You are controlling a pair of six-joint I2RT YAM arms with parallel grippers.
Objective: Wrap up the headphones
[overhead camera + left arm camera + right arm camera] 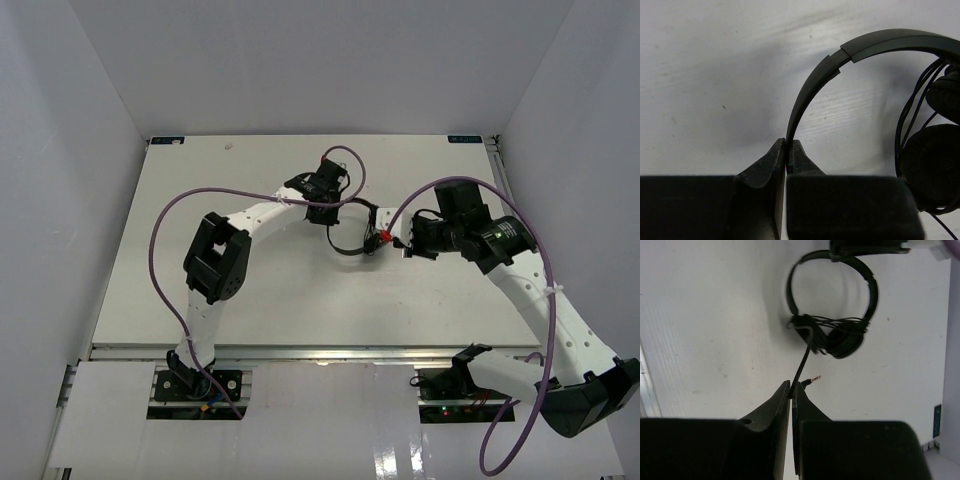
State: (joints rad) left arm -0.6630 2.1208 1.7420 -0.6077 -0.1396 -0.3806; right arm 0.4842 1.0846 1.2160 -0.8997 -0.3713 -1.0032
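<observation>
Left jaws are clamping the headband while right jaws are pinching the cord, ideally drawing it taut.

Left pincer and right pincer both pinched tight (arms bent inward).

We look down on a white table that fills the middle of the overhead view. It is boxed in by plain pale surfaces: a left wall, a back wall across the top of the frame and a right wall. Small teal tags mark the table's two far corners. Along its lower edge runs a metal rail. Below that, a glossy white panel catches bright reflections. The light is soft and even.
</observation>
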